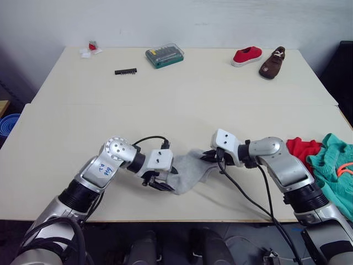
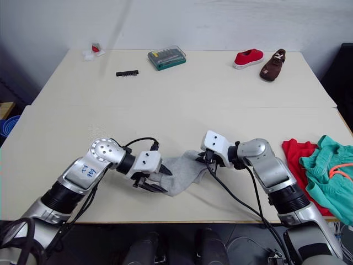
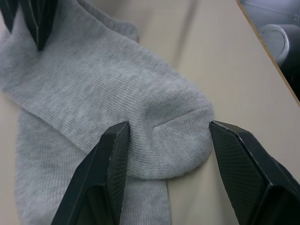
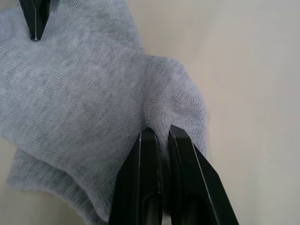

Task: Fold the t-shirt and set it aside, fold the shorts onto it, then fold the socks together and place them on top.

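Observation:
The light grey socks lie one over the other near the table's front edge, between my two grippers. My left gripper is open, its fingers resting either side of the upper sock's toe end. My right gripper is shut on a pinched fold at the socks' other end. The red t-shirt lies at the right edge of the table. The teal shorts, with an orange drawstring, are piled partly on top of the t-shirt.
Along the far edge stand a red shoe, a brown shoe, a green tool case, a black bit strip and a small red-and-white item. The table's front edge runs just below the grippers.

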### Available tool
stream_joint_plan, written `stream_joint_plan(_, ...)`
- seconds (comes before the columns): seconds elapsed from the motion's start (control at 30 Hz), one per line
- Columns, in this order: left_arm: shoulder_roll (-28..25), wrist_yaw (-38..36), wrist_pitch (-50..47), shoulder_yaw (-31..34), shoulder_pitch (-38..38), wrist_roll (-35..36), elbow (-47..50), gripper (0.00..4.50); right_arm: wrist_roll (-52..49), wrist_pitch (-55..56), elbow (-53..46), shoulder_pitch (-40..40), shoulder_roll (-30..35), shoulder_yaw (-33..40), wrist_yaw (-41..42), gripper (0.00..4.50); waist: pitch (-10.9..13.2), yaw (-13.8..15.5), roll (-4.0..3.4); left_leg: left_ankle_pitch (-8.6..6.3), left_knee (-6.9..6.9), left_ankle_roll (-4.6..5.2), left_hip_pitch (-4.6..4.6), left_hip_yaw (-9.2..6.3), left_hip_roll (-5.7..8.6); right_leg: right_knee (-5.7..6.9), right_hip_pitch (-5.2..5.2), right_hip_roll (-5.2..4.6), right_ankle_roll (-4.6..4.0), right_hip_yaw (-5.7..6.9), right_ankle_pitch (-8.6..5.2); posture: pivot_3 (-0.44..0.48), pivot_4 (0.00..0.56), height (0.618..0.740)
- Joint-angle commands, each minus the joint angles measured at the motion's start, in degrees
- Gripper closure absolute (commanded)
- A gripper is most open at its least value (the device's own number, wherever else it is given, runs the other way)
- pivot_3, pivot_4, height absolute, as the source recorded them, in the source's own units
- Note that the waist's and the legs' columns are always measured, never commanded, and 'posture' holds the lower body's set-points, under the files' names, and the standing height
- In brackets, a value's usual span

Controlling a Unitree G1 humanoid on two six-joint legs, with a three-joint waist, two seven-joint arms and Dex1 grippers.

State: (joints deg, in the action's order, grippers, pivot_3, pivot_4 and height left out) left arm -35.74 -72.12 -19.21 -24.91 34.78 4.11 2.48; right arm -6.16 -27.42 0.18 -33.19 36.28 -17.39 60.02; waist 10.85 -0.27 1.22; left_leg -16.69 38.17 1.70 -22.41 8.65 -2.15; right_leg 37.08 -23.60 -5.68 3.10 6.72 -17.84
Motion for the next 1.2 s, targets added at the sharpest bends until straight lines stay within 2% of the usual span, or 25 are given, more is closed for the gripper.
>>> stream_joint_plan(0.03, 0.9, 0.6, 1.5, -0.4, 0.6, -1.1, -1.1, 1.66, 0.7, 0.2, -2.1, -0.4, 0.7, 0.6, -0.3, 3.37, 0.0, 0.0, 0.00, 0.00, 0.00, 0.00, 0.00, 0.00, 0.00, 0.00, 0.00, 0.00, 0.00, 0.00, 0.00, 0.000, 0.150, 0.740)
stream_joint_plan(0.13, 1.3, 0.6, 2.3, -0.3, 0.7, -1.6, -2.0, 1.66, -0.3, -1.9, -2.4, -0.8, 0.2, 1.3, -0.4, 2.32, 0.0, 0.0, 0.00, 0.00, 0.00, 0.00, 0.00, 0.00, 0.00, 0.00, 0.00, -0.01, 0.00, 0.00, 0.00, 0.000, 0.150, 0.740)
stream_joint_plan(0.33, 1.0, 0.2, 3.4, 0.0, 0.5, -2.1, -2.7, 1.66, -1.9, -3.9, -3.5, -1.6, 0.7, 2.4, 0.4, 2.32, 0.0, 0.0, 0.00, 0.00, 0.00, 0.00, 0.00, 0.00, 0.00, 0.00, 0.00, -0.02, 0.00, 0.00, 0.00, 0.000, 0.150, 0.740)
stream_joint_plan(0.47, 0.7, -0.1, 3.6, 0.1, 0.2, -2.1, -2.6, 2.53, -1.9, -3.7, -3.7, -1.8, 1.0, 2.2, 0.9, 2.24, 0.0, -0.1, 0.00, 0.00, 0.00, 0.00, 0.00, 0.00, 0.00, 0.01, 0.00, -0.01, 0.00, 0.00, 0.00, 0.000, 0.150, 0.740)
stream_joint_plan(0.57, 0.2, -0.6, 3.3, 0.2, -0.2, -1.8, -2.0, 3.53, -1.9, -3.8, -3.5, -1.9, 0.8, 2.3, 0.7, 2.89, 0.0, -0.1, 0.00, 0.00, -0.01, 0.01, 0.00, 0.00, 0.00, 0.01, 0.00, -0.01, 0.00, 0.01, 0.00, 0.000, 0.150, 0.740)
stream_joint_plan(0.63, 0.0, -0.9, 3.1, 0.2, -0.4, -1.6, -1.7, 4.18, -1.9, -3.7, -3.4, -2.0, 0.7, 2.3, 0.7, 3.59, 0.0, -0.1, 0.00, 0.00, -0.01, 0.00, 0.00, 0.00, 0.00, 0.00, 0.00, -0.01, 0.00, 0.01, 0.00, 0.000, 0.150, 0.740)
stream_joint_plan(0.67, -0.1, -1.0, 3.0, 0.2, -0.5, -1.5, -1.6, 4.45, -1.8, -3.7, -3.4, -2.0, 0.7, 2.3, 0.7, 3.59, 0.0, -0.1, 0.00, 0.00, -0.01, 0.00, 0.00, 0.00, 0.00, 0.00, 0.00, -0.02, 0.00, 0.01, 0.00, 0.000, 0.150, 0.740)
stream_joint_plan(0.73, -0.2, -1.1, 2.9, 0.2, -0.6, -1.4, -1.5, 4.48, -1.8, -3.5, -3.2, -2.0, 0.8, 2.3, 0.7, 3.59, 0.0, -0.1, 0.00, 0.00, -0.01, 0.00, 0.00, 0.00, 0.00, 0.01, 0.00, -0.01, 0.00, 0.01, 0.00, 0.000, 0.150, 0.740)
stream_joint_plan(0.77, -0.2, -1.1, 2.7, 0.3, -0.6, -1.3, -1.4, 4.50, -1.6, -3.0, -3.0, -1.9, 0.9, 2.1, 0.8, 3.97, 0.0, -0.1, 0.00, 0.00, -0.01, 0.00, 0.00, 0.00, 0.00, 0.00, 0.00, -0.01, 0.00, 0.01, 0.00, 0.000, 0.150, 0.740)
stream_joint_plan(0.83, -0.1, -1.0, 2.6, 0.4, -0.5, -1.2, -1.4, 4.50, -1.1, -2.3, -2.7, -1.7, 1.3, 1.8, 1.0, 4.46, 0.0, -0.1, 0.00, 0.00, -0.02, 0.00, 0.00, 0.00, 0.00, 0.00, 0.00, -0.01, 0.00, 0.01, 0.00, 0.000, 0.150, 0.740)
stream_joint_plan(0.97, 0.3, -0.8, 0.7, 1.7, -0.1, 0.5, -0.4, 4.50, -1.3, -2.2, -2.8, -2.0, 1.1, 2.5, 0.4, 4.46, 0.0, -0.1, 0.00, 0.00, -0.02, 0.00, 0.00, 0.00, 0.00, 0.00, -0.01, -0.01, 0.00, 0.01, 0.00, 0.000, 0.150, 0.740)
stream_joint_plan(1.2, 0.8, -1.3, -10.9, 7.0, 2.1, 9.1, 4.6, 4.50, -3.4, -4.1, -5.2, -2.8, 2.2, 4.8, 0.4, 4.46, 0.0, 0.0, 0.00, 0.00, -0.01, 0.00, -0.04, -0.01, 0.00, -0.01, -0.03, -0.02, 0.00, 0.01, 0.00, 0.000, 0.150, 0.740)
